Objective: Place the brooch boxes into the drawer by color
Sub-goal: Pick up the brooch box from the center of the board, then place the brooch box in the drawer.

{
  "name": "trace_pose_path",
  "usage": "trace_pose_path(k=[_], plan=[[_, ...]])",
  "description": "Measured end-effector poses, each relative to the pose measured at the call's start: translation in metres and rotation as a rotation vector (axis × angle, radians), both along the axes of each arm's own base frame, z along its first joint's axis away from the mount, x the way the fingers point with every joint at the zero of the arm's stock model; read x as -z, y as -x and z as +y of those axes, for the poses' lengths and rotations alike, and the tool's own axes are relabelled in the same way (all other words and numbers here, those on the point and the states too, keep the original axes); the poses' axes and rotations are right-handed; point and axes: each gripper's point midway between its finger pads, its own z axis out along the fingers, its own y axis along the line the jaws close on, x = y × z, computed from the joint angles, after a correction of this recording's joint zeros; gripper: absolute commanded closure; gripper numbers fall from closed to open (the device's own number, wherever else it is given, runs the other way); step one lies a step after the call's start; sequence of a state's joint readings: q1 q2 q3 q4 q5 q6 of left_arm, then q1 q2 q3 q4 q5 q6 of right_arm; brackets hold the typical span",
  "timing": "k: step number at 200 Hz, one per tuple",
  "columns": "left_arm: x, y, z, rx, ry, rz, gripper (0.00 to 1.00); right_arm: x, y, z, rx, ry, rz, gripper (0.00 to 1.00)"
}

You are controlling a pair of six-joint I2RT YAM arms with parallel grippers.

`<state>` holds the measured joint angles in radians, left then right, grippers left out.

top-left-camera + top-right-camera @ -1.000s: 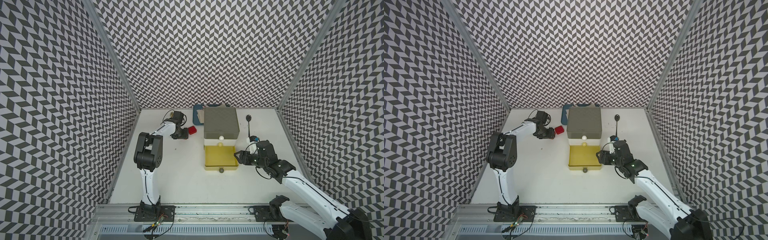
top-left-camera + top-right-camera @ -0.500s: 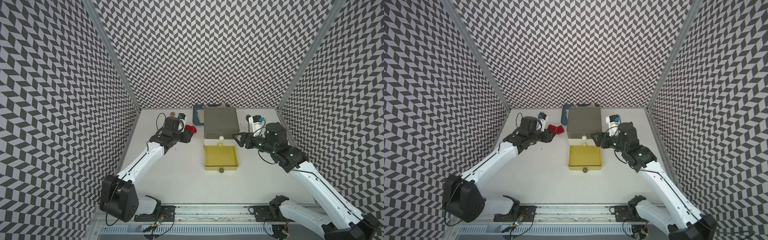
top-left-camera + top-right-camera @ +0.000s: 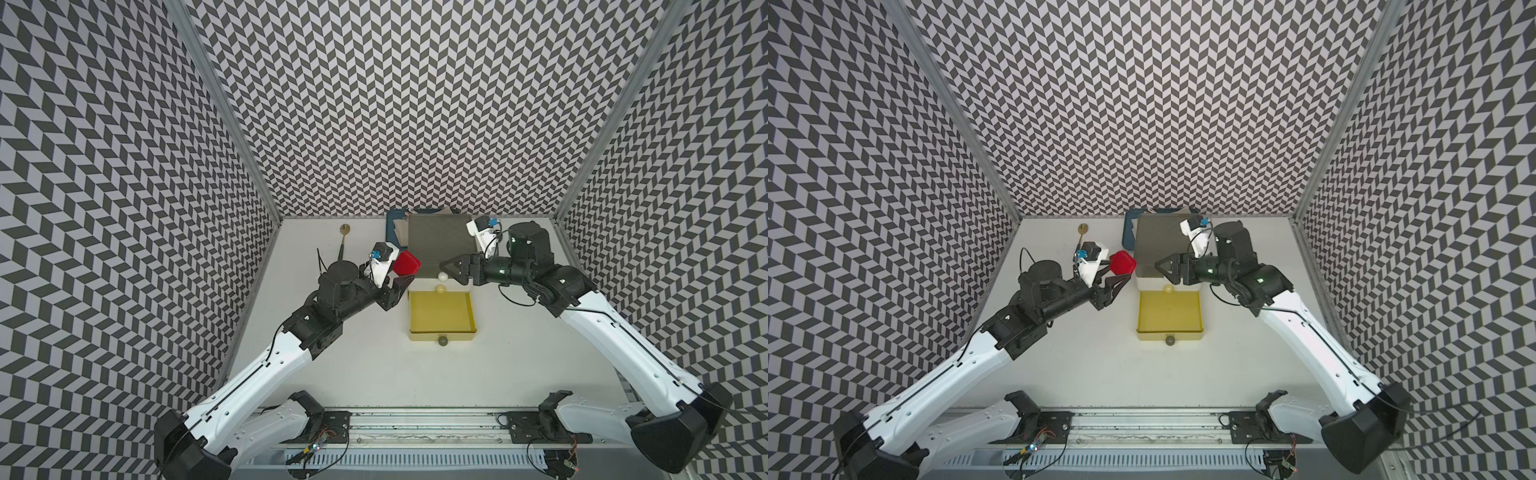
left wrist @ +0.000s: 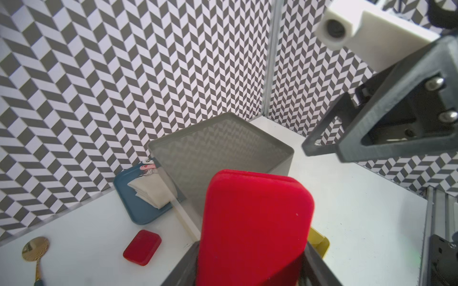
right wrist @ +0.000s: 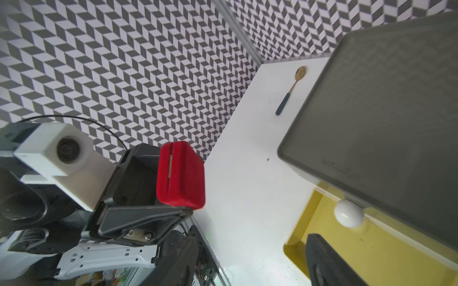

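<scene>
Red box (image 3: 406, 263) pinched in left pincer (image 3: 402, 275), aloft beside chest (image 3: 432, 241), short of open yellow drawer (image 3: 457, 336). Carry to right pincer, let it grip in mid-air, then release left. Right pincer (image 3: 448, 266) spread, empty; bring it in to close on the box.

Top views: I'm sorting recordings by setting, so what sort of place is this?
Probably a robot test cell, not a home: chevron-patterned walls box in a white table, and two arms are bolted to a rail at its front.
</scene>
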<state>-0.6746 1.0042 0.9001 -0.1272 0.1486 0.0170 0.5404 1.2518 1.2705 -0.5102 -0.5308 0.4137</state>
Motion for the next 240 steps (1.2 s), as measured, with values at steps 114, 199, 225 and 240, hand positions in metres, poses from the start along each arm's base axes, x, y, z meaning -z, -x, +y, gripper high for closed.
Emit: trace_pose_path(k=[114,199,225,240], plan=[[0.011,0.006,-0.021,0.04,-0.115,-0.038,0.58,0.004,0.008,0.038,-0.076,0.029,0.005,0.45],[0.02,0.008,-0.023,0.056,-0.148,-0.005,0.54,0.006,0.01,0.043,-0.097,0.026,0.003,0.95],[0.019,0.007,-0.023,0.055,-0.148,-0.003,0.08,0.004,0.009,0.043,-0.092,0.02,-0.002,1.0],[0.019,0.008,-0.026,0.059,-0.139,0.008,0.0,0.007,0.007,0.042,-0.073,0.022,-0.009,1.0]])
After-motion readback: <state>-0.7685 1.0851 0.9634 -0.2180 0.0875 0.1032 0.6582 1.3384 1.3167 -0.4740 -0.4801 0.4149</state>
